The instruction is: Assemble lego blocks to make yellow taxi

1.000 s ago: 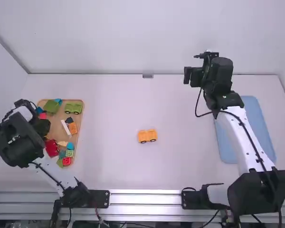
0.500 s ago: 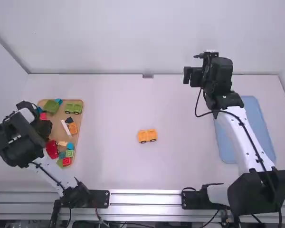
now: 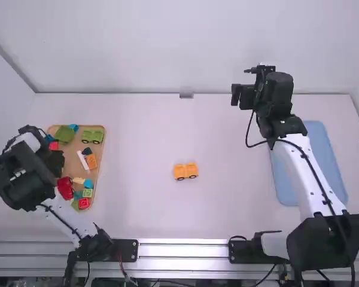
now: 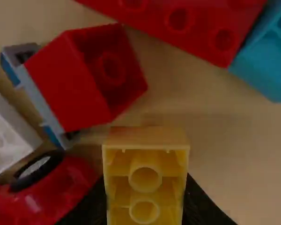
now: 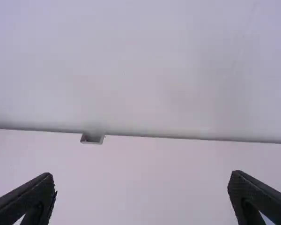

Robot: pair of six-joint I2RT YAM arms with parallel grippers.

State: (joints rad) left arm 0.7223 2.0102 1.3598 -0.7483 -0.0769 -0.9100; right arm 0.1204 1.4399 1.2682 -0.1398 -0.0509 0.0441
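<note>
While the far edge of the white table [image 3: 137,203] meets a pale wall [image 3: 143,48], its near edge runs beside a metal rail [image 3: 182,250]. The right arm [image 3: 290,155] extends from its base at the near right toward the far edge, crossing above part of the blue mat [image 3: 328,148]. The left arm [image 3: 24,173] is folded low at the far left of its base, its wrist tilted inward over the tray. The mat lies on the right side, with a broad stretch of table between it and the wooden tray [image 3: 101,149] on the left. The right gripper [image 3: 242,95] is poised near the far edge, its fingers spread wide in the right wrist view. The left gripper [image 3: 55,161] is over the left part of the tray, pinching a yellow block, hollow side showing, in the left wrist view. The orange wheeled base [image 3: 185,171] stands near the table's middle, with room on both its left and right. The yellow block [image 4: 145,180] is held just beside a red block [image 4: 79,79]; a white block [image 4: 7,133] lies a little apart.
</note>
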